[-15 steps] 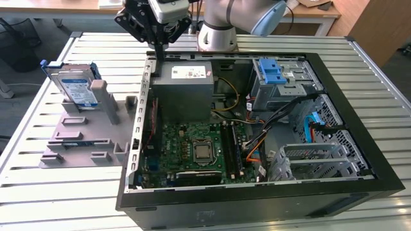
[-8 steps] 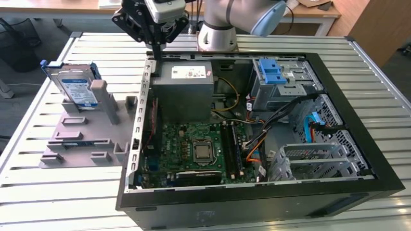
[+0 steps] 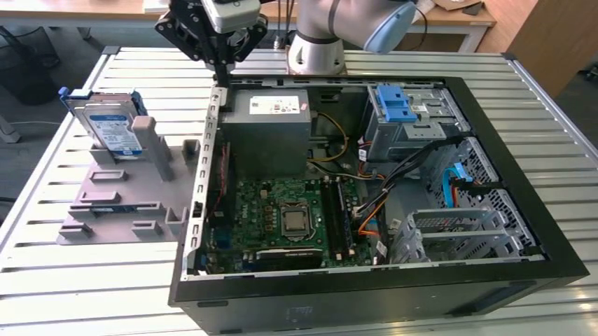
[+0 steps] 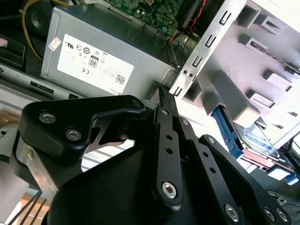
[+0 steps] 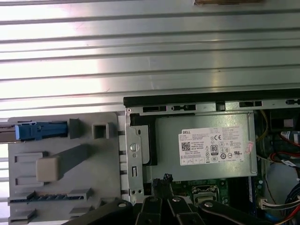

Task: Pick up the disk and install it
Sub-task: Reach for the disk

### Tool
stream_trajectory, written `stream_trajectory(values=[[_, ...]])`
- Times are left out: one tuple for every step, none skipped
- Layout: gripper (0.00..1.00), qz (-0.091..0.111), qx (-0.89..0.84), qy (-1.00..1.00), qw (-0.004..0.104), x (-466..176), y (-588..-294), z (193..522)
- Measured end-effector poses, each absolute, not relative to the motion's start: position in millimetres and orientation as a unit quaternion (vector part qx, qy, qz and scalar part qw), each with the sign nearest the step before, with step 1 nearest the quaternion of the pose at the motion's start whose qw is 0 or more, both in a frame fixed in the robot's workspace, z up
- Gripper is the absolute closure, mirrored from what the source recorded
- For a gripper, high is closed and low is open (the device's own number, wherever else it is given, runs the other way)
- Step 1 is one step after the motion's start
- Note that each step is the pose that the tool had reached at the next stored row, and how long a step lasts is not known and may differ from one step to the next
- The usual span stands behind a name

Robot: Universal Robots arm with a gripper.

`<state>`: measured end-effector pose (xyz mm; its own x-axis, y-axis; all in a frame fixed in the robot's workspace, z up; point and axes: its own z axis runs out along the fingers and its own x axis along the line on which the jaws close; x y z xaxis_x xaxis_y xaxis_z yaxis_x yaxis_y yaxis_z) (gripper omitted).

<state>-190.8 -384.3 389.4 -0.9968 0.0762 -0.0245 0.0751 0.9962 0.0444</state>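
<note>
The disk [image 3: 108,130] stands on edge in the grey holder [image 3: 112,203] at the exterior view's left, silver with a blue-and-white label and a blue bracket. The first wrist view shows its blue bracket [image 5: 40,130] edge-on; the second wrist view shows the disk [image 4: 255,136] behind the holder's posts. My gripper [image 3: 223,77] hangs above the back left corner of the open computer case [image 3: 374,280], shut with nothing between its fingers. In both wrist views its tips [image 4: 162,91] [image 5: 161,180] sit over the case's edge beside the power-supply box [image 5: 206,145]. The gripper is apart from the disk.
Inside the case are the grey power-supply box [image 3: 271,122], the motherboard [image 3: 290,217], loose cables [image 3: 374,203], and a drive cage with a blue latch [image 3: 402,105] at the back right. Everything rests on a slatted metal table [image 3: 140,63]. The arm's base [image 3: 316,49] stands behind the case.
</note>
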Motion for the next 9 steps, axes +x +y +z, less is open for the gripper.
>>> stream_trajectory(values=[[0.89, 0.022, 0.038, 0.999, 0.013, -191.6, -384.0, 389.4], [0.89, 0.022, 0.038, 0.999, 0.013, -192.8, -384.0, 389.4], [0.89, 0.022, 0.038, 0.999, 0.013, -193.8, -383.7, 389.3], [0.89, 0.022, 0.038, 0.999, 0.013, -194.4, -383.4, 389.3], [0.89, 0.022, 0.038, 0.999, 0.013, -195.2, -383.2, 389.2], [0.89, 0.022, 0.038, 0.999, 0.013, -195.8, -383.2, 389.2], [0.89, 0.022, 0.038, 0.999, 0.013, -195.8, -383.2, 389.2], [0.89, 0.022, 0.038, 0.999, 0.013, -195.8, -383.2, 389.2], [0.89, 0.022, 0.038, 0.999, 0.013, -195.8, -383.2, 389.2]])
